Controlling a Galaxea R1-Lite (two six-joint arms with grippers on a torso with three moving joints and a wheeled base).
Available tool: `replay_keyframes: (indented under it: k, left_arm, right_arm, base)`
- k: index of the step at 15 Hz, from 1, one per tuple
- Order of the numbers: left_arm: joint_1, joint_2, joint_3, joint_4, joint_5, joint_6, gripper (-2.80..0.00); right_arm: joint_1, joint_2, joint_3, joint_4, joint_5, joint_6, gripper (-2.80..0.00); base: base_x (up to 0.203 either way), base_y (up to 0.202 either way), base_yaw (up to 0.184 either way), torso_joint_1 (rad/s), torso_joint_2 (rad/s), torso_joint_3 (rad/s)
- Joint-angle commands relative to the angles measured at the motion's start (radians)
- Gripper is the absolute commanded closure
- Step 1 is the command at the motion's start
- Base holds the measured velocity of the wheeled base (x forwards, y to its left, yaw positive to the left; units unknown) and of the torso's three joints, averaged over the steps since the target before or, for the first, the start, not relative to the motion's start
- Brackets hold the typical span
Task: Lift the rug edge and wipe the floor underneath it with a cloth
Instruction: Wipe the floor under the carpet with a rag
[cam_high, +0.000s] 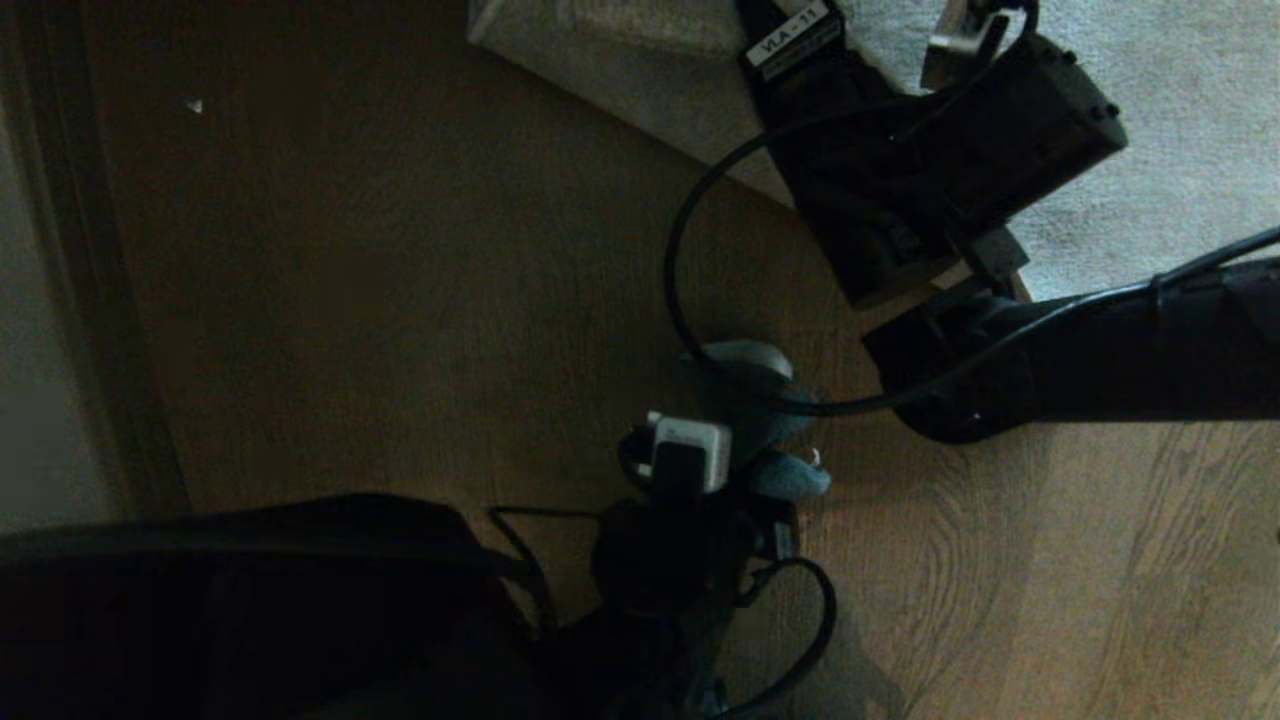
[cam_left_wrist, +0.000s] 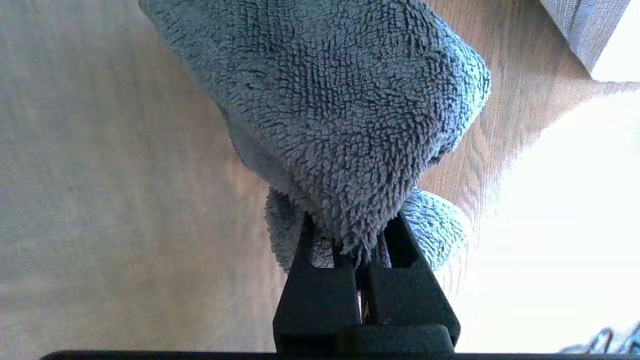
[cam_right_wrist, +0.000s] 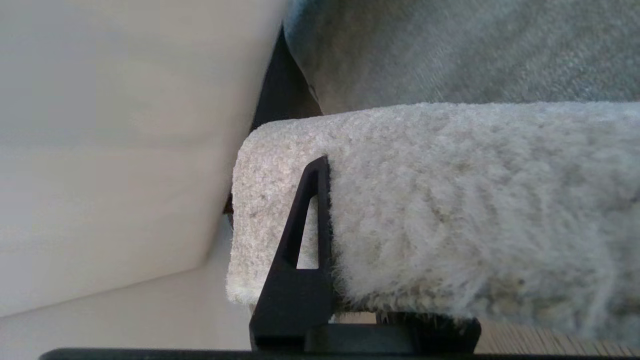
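Meanwhile, the cloth was pinched in the left gripper over the floor, held clear of it; the rug edge was clamped by the right gripper.

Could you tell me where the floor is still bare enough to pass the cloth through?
The brown wooden board floor is bare between the dark strip at the left edge and the lifted light grey rug edge. It is crowded near the right gripper clamping the rug, and around the left gripper holding the plush grey cloth, where cables loop.
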Motion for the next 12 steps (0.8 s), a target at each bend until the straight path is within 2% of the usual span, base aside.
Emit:
replay_keyframes:
  k: [1,5,12]
  left_arm:
    - [0.004,0.079,-0.065,-0.048,0.003,-0.001,0.0]
    - [0.059,0.089,-0.111,-0.048,0.01,-0.001,0.0]
    - [0.313,0.027,-0.109,-0.048,-0.011,-0.001,0.0]
  right_arm:
    - [-0.001,0.009,0.0,-0.018,-0.001,0.005,0.0]
    - [-0.003,0.023,0.0,-0.025,-0.001,0.005,0.0]
    - [-0.001,0.031,0.0,-0.027,-0.001,0.005,0.0]
  base:
    - [0.0,0.0,0.0,0.0,0.0,0.0]
    - [0.0,0.0,0.0,0.0,0.0,0.0]
    - [0.0,0.0,0.0,0.0,0.0,0.0]
